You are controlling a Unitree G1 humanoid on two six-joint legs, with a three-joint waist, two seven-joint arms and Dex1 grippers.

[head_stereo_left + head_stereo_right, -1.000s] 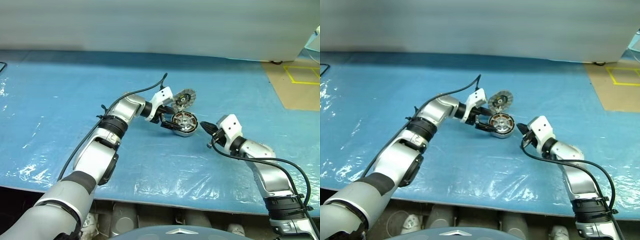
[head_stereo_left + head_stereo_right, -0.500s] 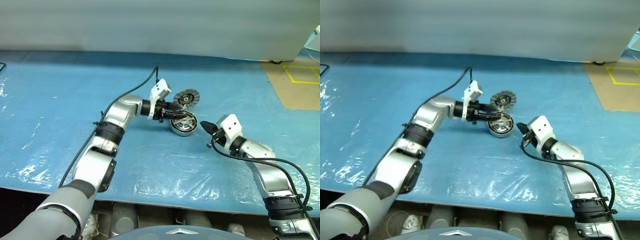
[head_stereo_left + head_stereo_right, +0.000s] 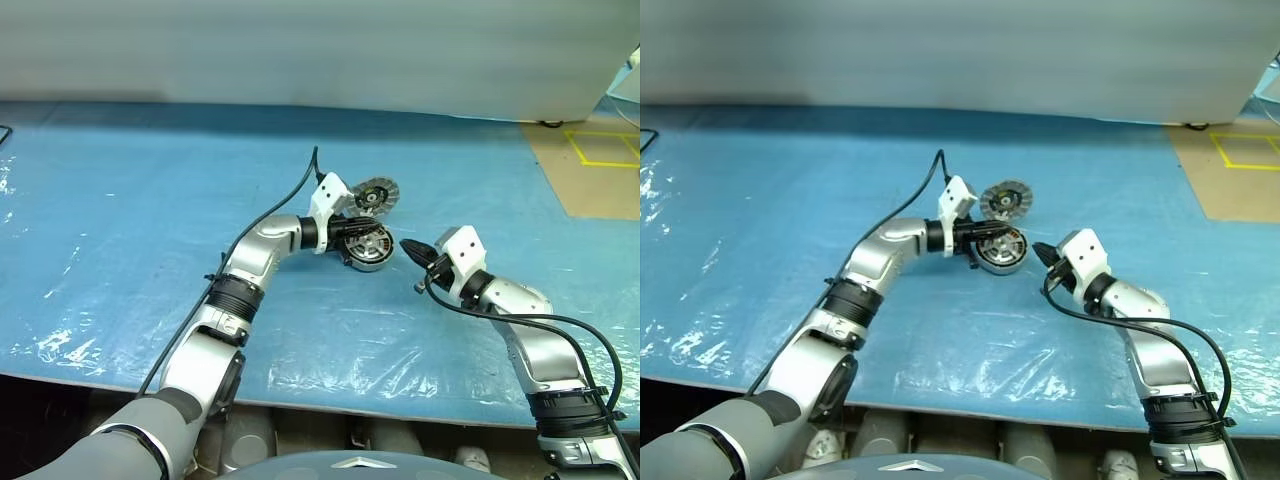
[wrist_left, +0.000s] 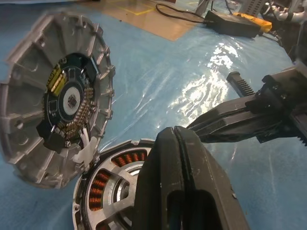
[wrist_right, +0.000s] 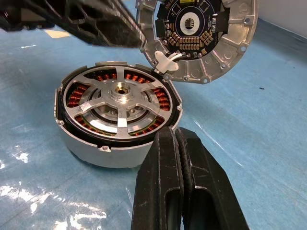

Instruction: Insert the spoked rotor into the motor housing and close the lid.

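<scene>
Blue plastic-covered table (image 3: pixel 120 200), glossy and crinkled; the task parts sit mid-table, well away from every edge.

My left gripper (image 3: pixel 350 228) is over the housing's far-left rim, fingers pressed together, nothing between them. My right gripper (image 3: pixel 408 248) is just beside the housing on its right, jaws also closed and empty, tips pointing at the can's wall.

Motor housing (image 5: pixel 115 120): shallow round silver can, flat on the table, smooth machined wall, ring of copper windings inside. Looks heavy for its size and fully rigid; the wall is slick, so I'd pinch across the rim or brace the side rather than squeeze the curve.

Spoked rotor (image 5: pixel 119 91): metal wheel with straight spokes and a raised hub, looks already seated in the can, top about level with the rim. Stiff, probably a snug fit; I judge the insert step done.

Lid (image 4: pixel 57 96): ribbed silver-grey disc, as wide as the can, tilted up on edge at the can's far side, lower rim touching it. Inner face shows a dark circuit ring with small components and a white connector tab; that part is fragile. Handle by the ribbed outer rim only. Balanced on edge, it could drop hard or slide off, so closing likely needs a slow push on the rim's top.
</scene>
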